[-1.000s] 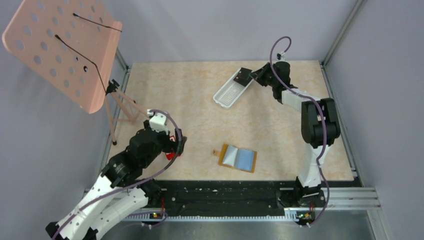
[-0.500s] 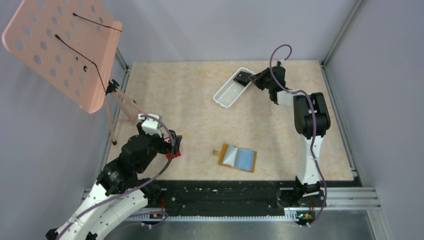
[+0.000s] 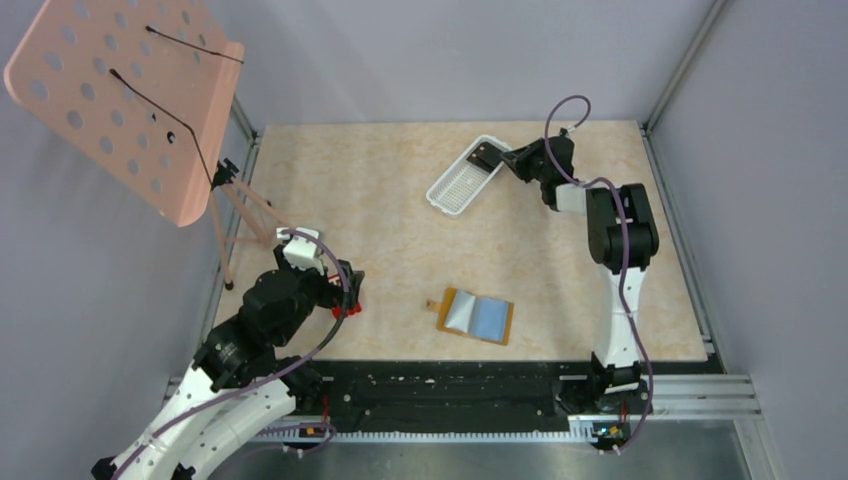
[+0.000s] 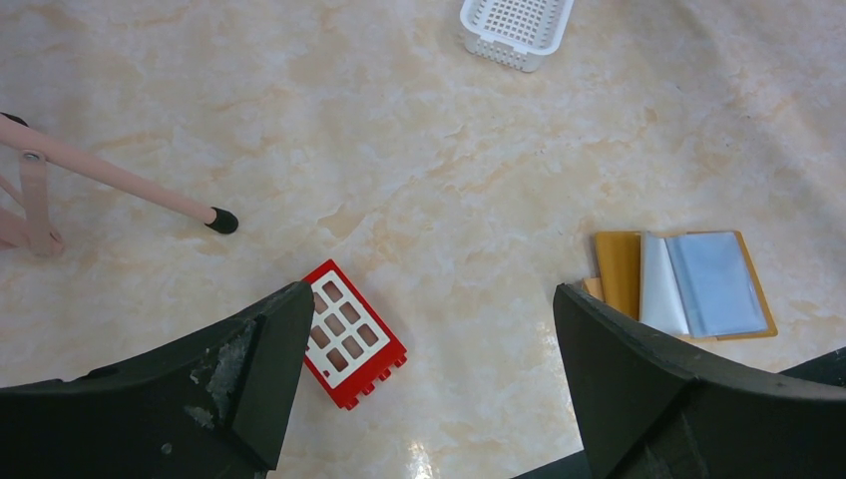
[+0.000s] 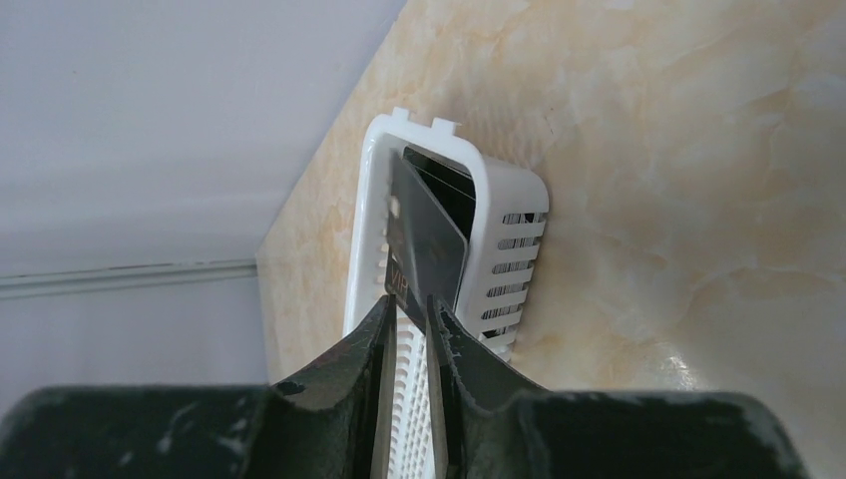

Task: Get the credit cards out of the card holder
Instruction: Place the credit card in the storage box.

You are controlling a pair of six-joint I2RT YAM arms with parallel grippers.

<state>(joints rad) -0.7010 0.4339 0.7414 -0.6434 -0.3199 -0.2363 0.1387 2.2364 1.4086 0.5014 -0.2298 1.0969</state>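
The tan card holder (image 3: 477,316) lies open on the table near the front, with a pale blue card (image 3: 491,319) showing in its right panel. It also shows in the left wrist view (image 4: 619,271), as does the pale card (image 4: 714,284). My left gripper (image 3: 349,289) is open and empty, to the left of the holder (image 4: 429,299). My right gripper (image 3: 508,158) is at the far end of the white slotted tray (image 3: 455,186). Its jaws stand a narrow gap apart (image 5: 407,304). A dark card (image 5: 427,235) leans in the tray with its near corner between the tips.
A red window brick (image 4: 351,334) lies under my left gripper, also seen from above (image 3: 343,311). A pink perforated stand (image 3: 120,100) rises at the left; one foot (image 4: 221,220) rests on the table. Grey walls enclose the table.
My right arm has lowered the dark card into the tray's far end. My left arm drew back toward the near left a second ago, then held still.
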